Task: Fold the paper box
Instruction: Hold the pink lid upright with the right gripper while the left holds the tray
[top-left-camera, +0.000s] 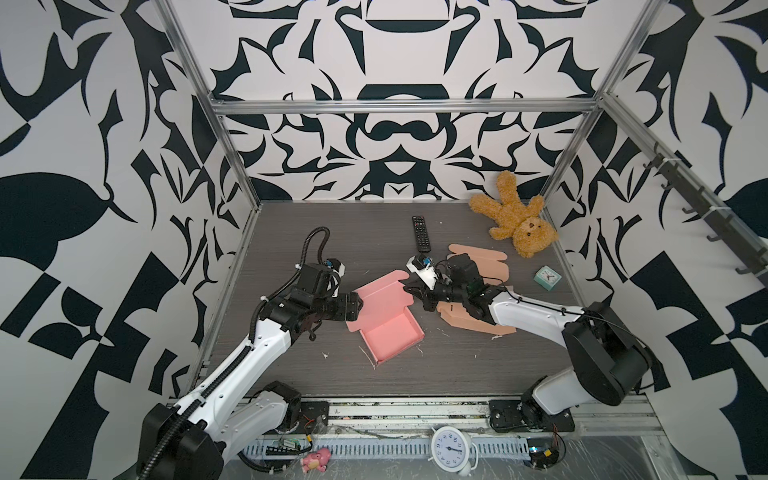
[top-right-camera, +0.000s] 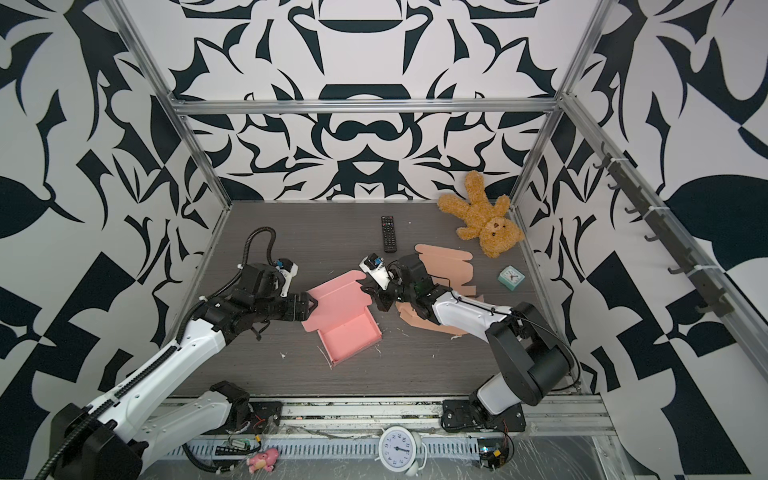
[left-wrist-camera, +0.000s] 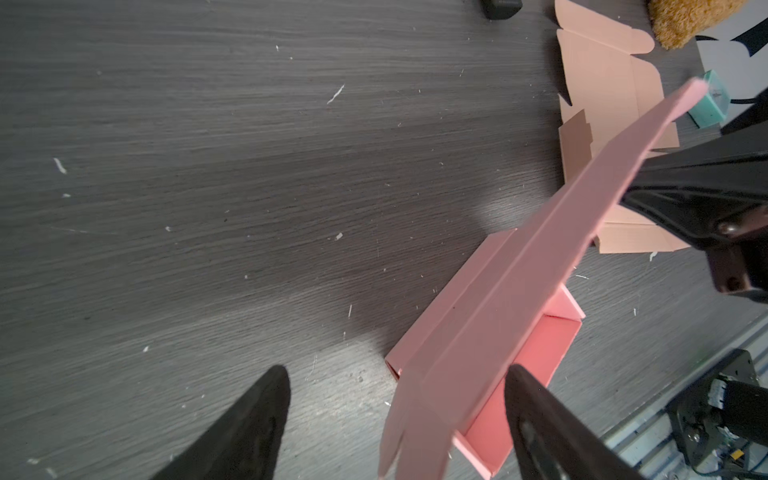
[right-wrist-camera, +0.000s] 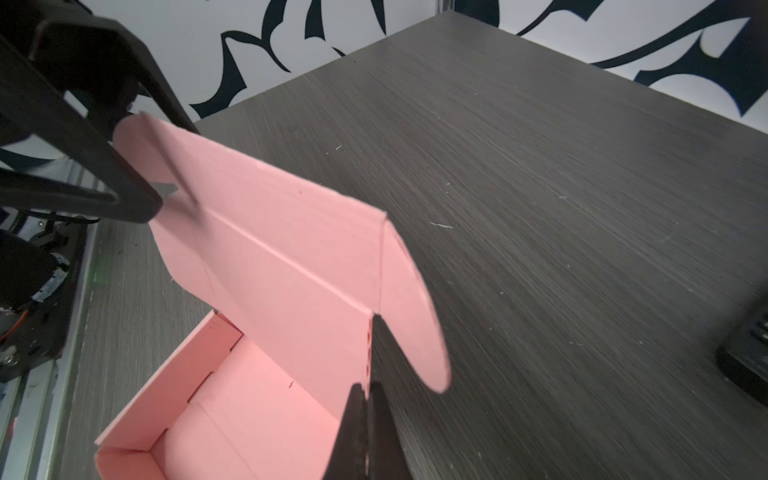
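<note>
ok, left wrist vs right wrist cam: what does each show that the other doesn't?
Left wrist only: the flat cardboard, a bit of the teddy bear and the small teal clock. It sees the lid nearly edge-on.
Right wrist only: the lid's broad face, and the box's notched inner wall.
Both: the pink box, lid up, on the grey table. The left gripper is open around one lid corner, and the right gripper is shut on the lid's side edge.

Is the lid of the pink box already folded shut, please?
No, the lid stands raised above the pink box, whose inside lies open to view.
</note>
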